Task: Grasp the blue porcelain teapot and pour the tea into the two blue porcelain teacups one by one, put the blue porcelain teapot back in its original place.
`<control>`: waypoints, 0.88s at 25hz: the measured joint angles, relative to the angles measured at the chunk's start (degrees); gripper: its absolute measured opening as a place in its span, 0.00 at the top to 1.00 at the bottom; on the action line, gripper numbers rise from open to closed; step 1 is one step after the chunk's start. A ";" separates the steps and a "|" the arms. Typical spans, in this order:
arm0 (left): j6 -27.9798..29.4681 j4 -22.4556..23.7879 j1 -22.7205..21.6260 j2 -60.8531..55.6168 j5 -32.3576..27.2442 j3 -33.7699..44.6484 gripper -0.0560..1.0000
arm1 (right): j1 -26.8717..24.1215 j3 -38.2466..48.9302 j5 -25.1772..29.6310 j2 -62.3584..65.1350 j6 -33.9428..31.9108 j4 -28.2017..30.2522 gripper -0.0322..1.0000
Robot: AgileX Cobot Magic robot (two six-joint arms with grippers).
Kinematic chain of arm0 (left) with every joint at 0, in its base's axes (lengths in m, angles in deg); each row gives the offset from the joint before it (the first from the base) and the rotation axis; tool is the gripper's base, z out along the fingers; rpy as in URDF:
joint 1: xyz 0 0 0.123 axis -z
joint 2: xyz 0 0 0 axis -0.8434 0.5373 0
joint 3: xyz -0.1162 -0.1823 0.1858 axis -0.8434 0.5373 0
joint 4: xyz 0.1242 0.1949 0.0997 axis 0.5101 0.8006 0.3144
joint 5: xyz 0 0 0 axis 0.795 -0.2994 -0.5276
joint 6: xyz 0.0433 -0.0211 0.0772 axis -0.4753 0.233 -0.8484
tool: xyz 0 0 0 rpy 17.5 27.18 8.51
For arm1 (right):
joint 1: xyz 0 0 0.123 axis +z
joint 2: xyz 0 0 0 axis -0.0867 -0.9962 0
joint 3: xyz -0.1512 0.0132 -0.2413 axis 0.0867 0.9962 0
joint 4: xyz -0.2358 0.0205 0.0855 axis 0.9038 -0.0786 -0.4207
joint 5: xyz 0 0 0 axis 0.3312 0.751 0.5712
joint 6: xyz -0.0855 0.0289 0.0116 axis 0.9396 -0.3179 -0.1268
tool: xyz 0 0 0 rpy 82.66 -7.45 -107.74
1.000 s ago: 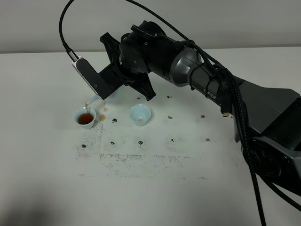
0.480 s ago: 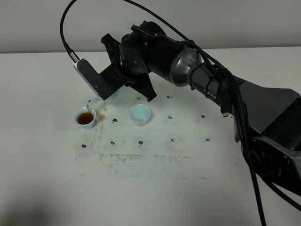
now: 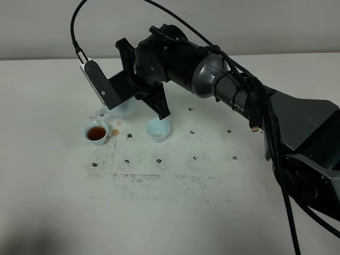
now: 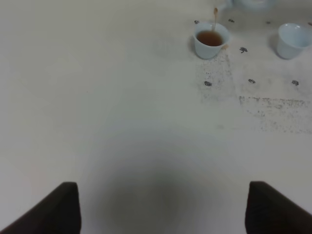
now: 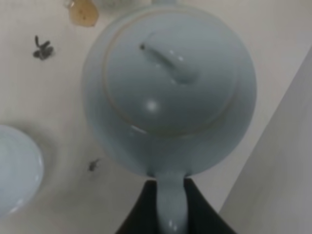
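The blue porcelain teapot (image 5: pixel 168 83) hangs by its loop handle, on which my right gripper (image 5: pixel 170 197) is shut. From above, only part of the teapot (image 3: pixel 126 109) shows under the wrist, its spout just above and behind the left teacup (image 3: pixel 96 133). That cup holds brown tea, and a thin thread of tea still falls into this teacup (image 4: pixel 210 39). The second teacup (image 3: pixel 158 129) stands empty to its right and also shows as the teacup (image 4: pixel 291 40) and the teacup (image 5: pixel 14 175). My left gripper (image 4: pixel 163 209) is open over bare table, well short of the cups.
My right arm (image 3: pixel 212 74) reaches across the white table (image 3: pixel 175 212) from the right, its cable looping overhead. Small tea splashes (image 3: pixel 115 133) lie beside the full cup. Dark specks and a scuffed patch (image 3: pixel 159 183) mark the tabletop.
My right wrist has turned back, tipping the teapot toward level. The spout has lifted away from the left cup and the stream has thinned. Both cups stayed put.
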 joint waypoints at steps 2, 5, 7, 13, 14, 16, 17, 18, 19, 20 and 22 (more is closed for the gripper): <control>0.00 0.00 0.00 0.00 0.00 0.00 0.32 | 0.00 0.00 0.05 0.00 -1.66 -0.49 0.94; 0.00 0.00 0.00 0.00 0.00 0.00 0.32 | 0.00 0.00 0.48 0.00 -3.57 -1.13 0.94; 0.00 0.00 0.00 0.00 0.00 0.00 0.32 | 0.00 0.00 1.20 0.00 -4.96 -1.39 0.94; 0.00 0.00 0.00 0.00 0.00 0.00 0.32 | -1.26 0.00 2.01 0.00 -8.39 -4.38 0.94; 0.00 0.00 0.00 0.00 0.00 0.00 0.32 | -1.73 -0.06 2.01 0.00 -9.25 -5.29 0.94; 0.00 0.00 0.00 0.00 0.00 0.00 0.32 | -2.47 -0.65 2.13 0.00 -11.28 -7.07 0.94; 0.00 0.00 0.00 0.00 0.00 0.00 0.32 | -3.07 -1.23 2.15 0.00 -12.63 -8.33 0.94; 0.00 0.00 0.00 0.00 0.00 0.00 0.32 | -3.45 -1.84 2.15 0.00 -13.75 -9.12 0.94; 0.00 0.00 0.00 0.00 0.00 0.00 0.32 | -3.95 -2.64 2.10 0.00 -15.14 -10.00 0.94; 0.00 0.00 0.00 0.00 0.00 0.00 0.32 | -4.43 -3.57 2.10 0.00 -16.78 -10.67 0.94; 0.00 0.00 0.00 0.00 0.00 0.00 0.32 | -5.23 -4.68 2.25 0.00 -20.01 -11.97 0.94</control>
